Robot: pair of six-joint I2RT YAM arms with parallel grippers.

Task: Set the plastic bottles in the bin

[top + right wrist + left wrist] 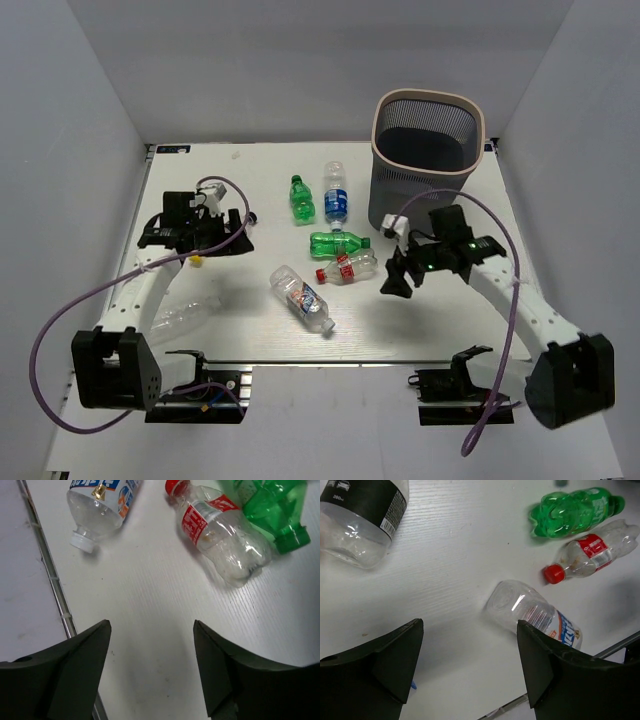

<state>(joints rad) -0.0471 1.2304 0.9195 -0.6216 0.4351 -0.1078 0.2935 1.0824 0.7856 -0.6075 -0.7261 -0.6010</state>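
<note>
Hands from above: left hand (pixel 243 222) at the left, right hand (pixel 393 278) near the bin (pixel 400 195), plastic bottles (pixel 338 243) lying on the counter (pixel 250 330) between. Left wrist: spread wide, empty, clear bottle (pixel 535 612) ahead. Right wrist: wide, empty, short of the red-capped bottle (pixel 220 535).

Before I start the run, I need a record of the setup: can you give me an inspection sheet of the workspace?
Surface: white table, a few small specks.
Job's things: plastic bottles, seven, all on the table; one clear bottle lies beneath the left arm. The bin stands upright at the far right; no bottle seen inside.
Clutter: nothing seen.
Grippers: left gripper open, empty; right gripper open, empty.
Cables: a purple cable loops off each arm, apart from the bottles.
Surroundings: white walls on three sides.
</note>
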